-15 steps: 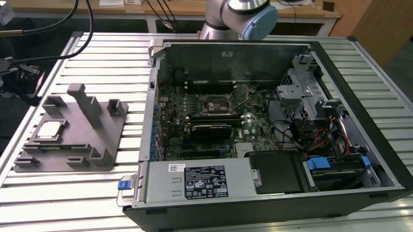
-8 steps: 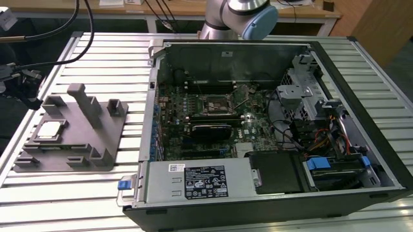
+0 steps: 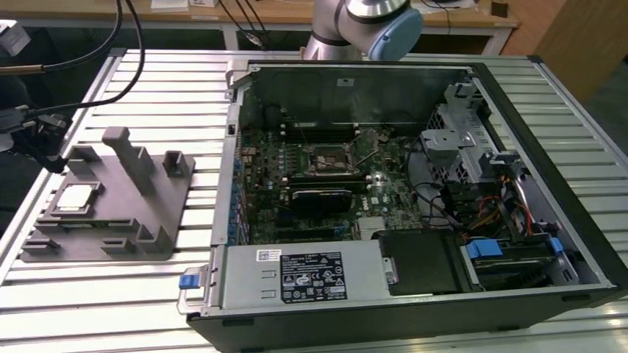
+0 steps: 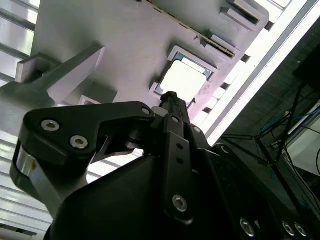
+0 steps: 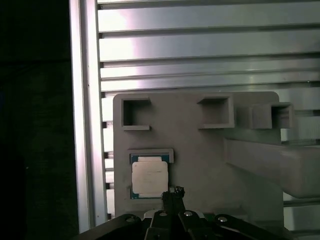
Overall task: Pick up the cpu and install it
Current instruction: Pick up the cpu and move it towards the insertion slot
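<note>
The cpu (image 3: 76,198) is a small silvery square lying flat in a recess of the grey holder block (image 3: 118,220), on the exterior view's left. Both wrist views show the cpu (image 5: 149,179) (image 4: 184,80) from above, bright, with a thin green rim. My gripper (image 5: 172,192) (image 4: 169,95) hangs above the block, its tip just beside one edge of the chip and not touching it. Its fingers meet in one narrow point with nothing between them. The dark square socket (image 3: 329,158) sits on the motherboard inside the open computer case (image 3: 579,243).
The block has upright posts (image 3: 128,158) and empty pockets (image 5: 136,114) around the chip. It rests on a ribbed metal table (image 3: 98,301) near the table's edge (image 5: 82,125). Cables (image 3: 59,59) hang at the exterior view's far left.
</note>
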